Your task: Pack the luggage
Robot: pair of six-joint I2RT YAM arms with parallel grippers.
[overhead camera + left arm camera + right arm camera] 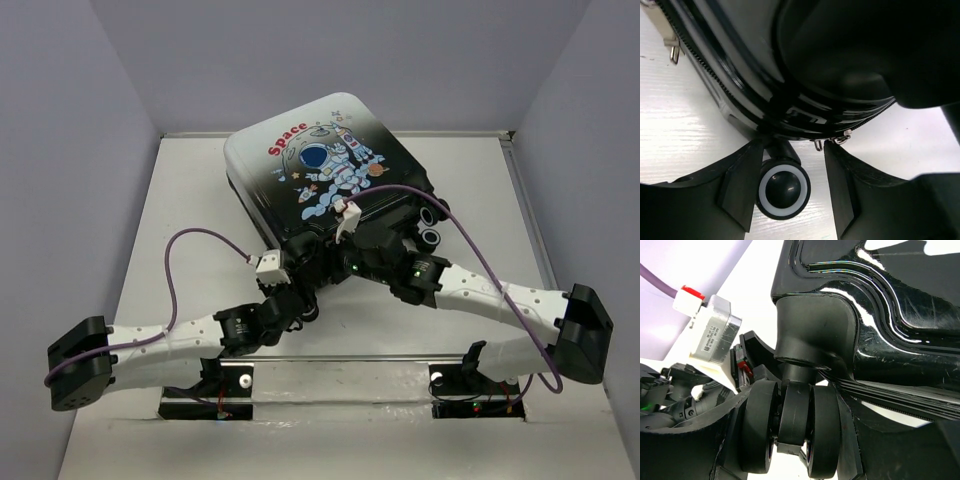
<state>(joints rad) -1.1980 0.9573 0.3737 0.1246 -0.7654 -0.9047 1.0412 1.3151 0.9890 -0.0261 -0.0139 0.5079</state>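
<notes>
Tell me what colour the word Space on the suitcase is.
Red, printed on the suitcase lid; clearest in the top view.

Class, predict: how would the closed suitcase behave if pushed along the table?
The suitcase has a glossy hard shell, so it likely stays stiff and moves as one piece. Lying flat, it would probably slide, not roll; its wheels sit at one end. The smooth shell may slip in a grasp.

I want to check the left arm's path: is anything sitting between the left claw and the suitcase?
Nothing visible. The left claw is right at the near edge of the suitcase, open and straddling one wheel, with no other object between claw and shell.
</notes>
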